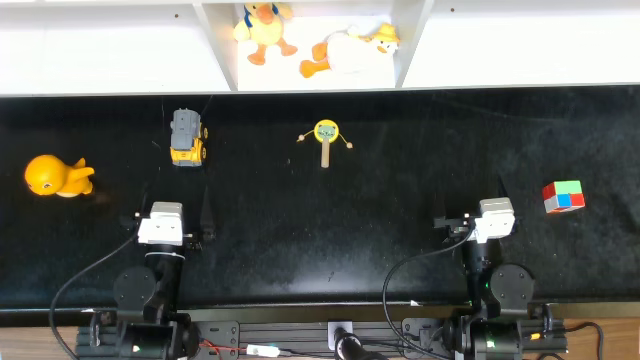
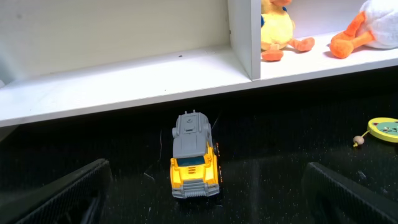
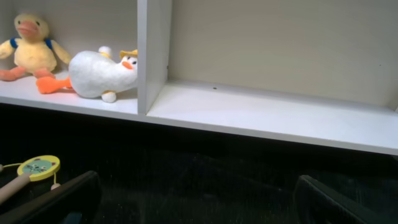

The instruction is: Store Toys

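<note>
Toys (image 1: 187,137), four on mat (image 1: 400,210), two on shelf (image 1: 280,84)

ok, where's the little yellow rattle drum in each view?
Top view: rattle drum mid-picture on the black mat, just below the shelf's middle compartment.
Left wrist view: rattle drum at the picture's right edge; yellow truck at centre.
Right wrist view: rattle drum in the picture's lower-left corner.
Shared landmark: yellow plush duck in that middle compartment.

Both arms sit folded back near their bases, left gripper (image 1: 172,208) and right gripper (image 3: 196,193) level, fingers spread wide.
</note>
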`<state>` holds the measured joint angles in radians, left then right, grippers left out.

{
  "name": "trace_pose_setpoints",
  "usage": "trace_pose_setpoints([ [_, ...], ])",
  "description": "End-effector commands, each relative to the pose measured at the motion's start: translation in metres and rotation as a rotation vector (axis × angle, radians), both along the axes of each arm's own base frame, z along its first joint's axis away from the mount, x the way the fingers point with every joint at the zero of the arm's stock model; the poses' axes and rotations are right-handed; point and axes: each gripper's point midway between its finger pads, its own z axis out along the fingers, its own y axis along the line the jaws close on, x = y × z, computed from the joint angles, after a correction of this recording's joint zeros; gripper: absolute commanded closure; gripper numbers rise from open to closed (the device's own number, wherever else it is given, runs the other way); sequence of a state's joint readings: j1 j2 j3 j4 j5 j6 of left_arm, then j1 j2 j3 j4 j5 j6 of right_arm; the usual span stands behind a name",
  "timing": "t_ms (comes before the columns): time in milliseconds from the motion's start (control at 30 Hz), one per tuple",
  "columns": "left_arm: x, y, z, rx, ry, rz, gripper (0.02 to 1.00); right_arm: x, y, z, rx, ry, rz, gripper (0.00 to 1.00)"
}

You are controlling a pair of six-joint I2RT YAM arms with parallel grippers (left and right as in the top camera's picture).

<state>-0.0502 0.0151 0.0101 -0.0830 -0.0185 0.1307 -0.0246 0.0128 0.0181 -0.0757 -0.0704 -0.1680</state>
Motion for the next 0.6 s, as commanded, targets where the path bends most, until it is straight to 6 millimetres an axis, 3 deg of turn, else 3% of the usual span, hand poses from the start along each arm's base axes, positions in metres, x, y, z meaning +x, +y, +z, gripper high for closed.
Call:
trace_pose_setpoints([
  [33,0.000,0.000,0.001,-0.009,-0.008,-0.003,0.020,0.000,-0.001,-0.004,0.008,0.002,-0.005,0.005],
  [400,0.000,0.003,0.003,0.018,-0.012,0.015,0.020,0.000,-0.001,-0.004,0.008,0.002,-0.005,0.007],
  [500,-0.003,-0.015,0.008,-0.014,-0.001,-0.088,0.023,0.000,-0.001,-0.004,0.008,0.002,-0.005,0.005],
  [600,-0.006,-0.018,0.015,-0.104,0.075,-0.097,0.020,0.000,-0.001,-0.004,0.008,0.002,-0.005,0.007],
])
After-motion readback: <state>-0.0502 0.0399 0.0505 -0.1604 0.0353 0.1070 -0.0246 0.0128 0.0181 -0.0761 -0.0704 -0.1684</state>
